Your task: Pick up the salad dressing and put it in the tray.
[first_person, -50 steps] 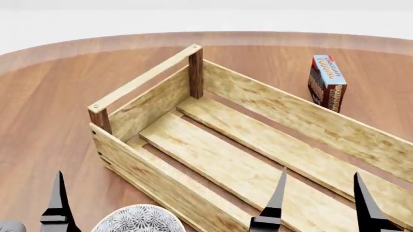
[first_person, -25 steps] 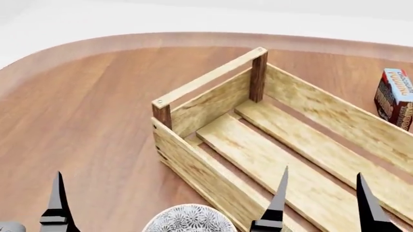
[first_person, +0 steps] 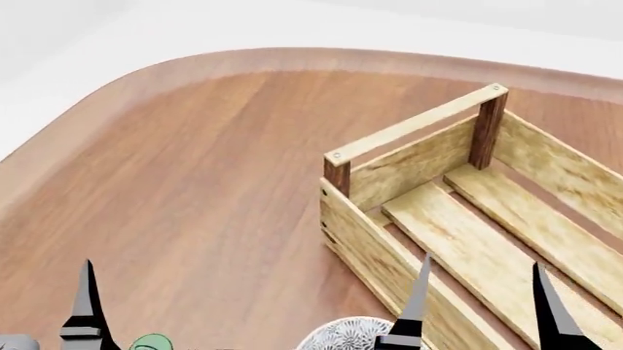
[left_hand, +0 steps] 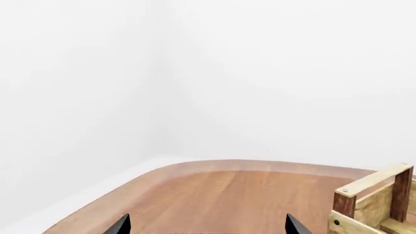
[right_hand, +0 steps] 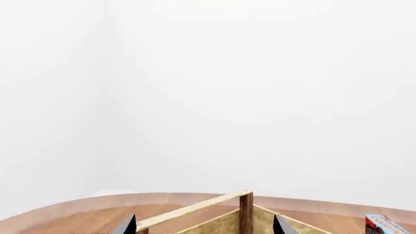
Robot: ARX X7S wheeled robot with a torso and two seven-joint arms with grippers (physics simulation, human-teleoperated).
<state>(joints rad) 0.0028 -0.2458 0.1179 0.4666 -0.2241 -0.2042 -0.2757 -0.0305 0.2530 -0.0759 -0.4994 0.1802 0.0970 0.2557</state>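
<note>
Only the round green cap of the salad dressing peeks in at the bottom edge of the head view; its bottle is out of view. The tray, a pale-wood slatted crate with dark corner posts, stands at the right, and also shows in the left wrist view and right wrist view. My left gripper is open and empty, with one finger just left of the cap. My right gripper is open and empty over the tray's near end.
A patterned white-grey bowl sits at the bottom edge against the tray's near wall. A small red-blue box stands beyond the tray. The round wooden table curves away at left, with white floor beyond its edge.
The head view has swung left: the tray and bowl slid right in frame, the red-blue box left the view, and the green cap came in at the bottom edge. Both grippers keep their pose.
</note>
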